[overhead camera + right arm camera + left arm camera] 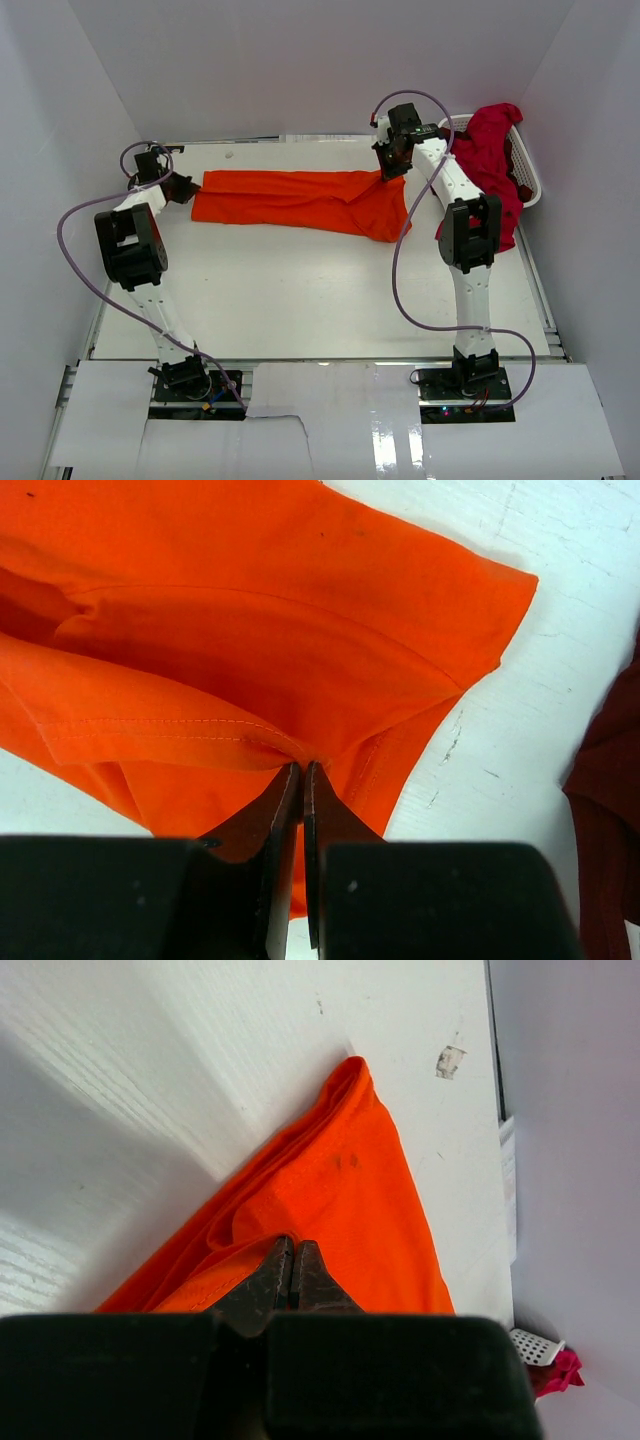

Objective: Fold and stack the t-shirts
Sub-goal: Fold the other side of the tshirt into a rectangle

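White counter point(300, 300), white walls around it. I have the orange t-shirt point(290, 197) stretched along the far side, with the left tool point(195, 187) clenched on one end and the right tool point(388, 172) on the other. I judge the fold is underway; next, both ends must travel evenly. The red t-shirts point(490, 140) lie in the basket point(532, 185).

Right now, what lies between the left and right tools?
The orange t-shirt, stretched from left tool to right tool; the top view shows it.

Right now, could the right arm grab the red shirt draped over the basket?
Probably not yet: its hand is pinching the orange shirt. The red shirt hangs close by, nothing between.
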`<act>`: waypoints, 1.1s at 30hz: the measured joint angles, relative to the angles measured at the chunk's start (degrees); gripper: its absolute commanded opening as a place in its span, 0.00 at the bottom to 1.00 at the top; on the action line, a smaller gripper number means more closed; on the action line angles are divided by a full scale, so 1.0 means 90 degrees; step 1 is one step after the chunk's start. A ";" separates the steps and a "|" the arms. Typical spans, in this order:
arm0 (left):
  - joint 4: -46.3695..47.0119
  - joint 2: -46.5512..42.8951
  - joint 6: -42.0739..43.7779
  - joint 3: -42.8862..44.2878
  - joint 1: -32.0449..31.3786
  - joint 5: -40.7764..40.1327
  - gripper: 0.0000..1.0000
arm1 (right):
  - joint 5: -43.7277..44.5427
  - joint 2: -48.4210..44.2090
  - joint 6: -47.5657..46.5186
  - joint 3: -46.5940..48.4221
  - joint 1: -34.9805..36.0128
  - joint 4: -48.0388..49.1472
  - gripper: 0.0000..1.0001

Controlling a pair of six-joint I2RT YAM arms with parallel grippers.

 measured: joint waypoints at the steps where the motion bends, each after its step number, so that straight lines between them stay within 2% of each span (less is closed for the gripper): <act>1: 0.0005 0.0046 0.0002 0.0017 0.0000 -0.0002 0.00 | -0.0005 0.0017 0.0000 0.0000 -0.0007 0.0012 0.08; 21: 0.0049 0.0682 -0.0017 0.0255 -0.0034 -0.0056 0.00 | 0.0005 0.0233 0.0019 -0.0289 -0.0058 0.1149 0.08; 33: 0.0372 0.0719 -0.0124 0.0345 -0.0036 -0.0012 0.00 | 0.0027 0.0687 0.0024 -0.0342 -0.0102 0.1520 0.08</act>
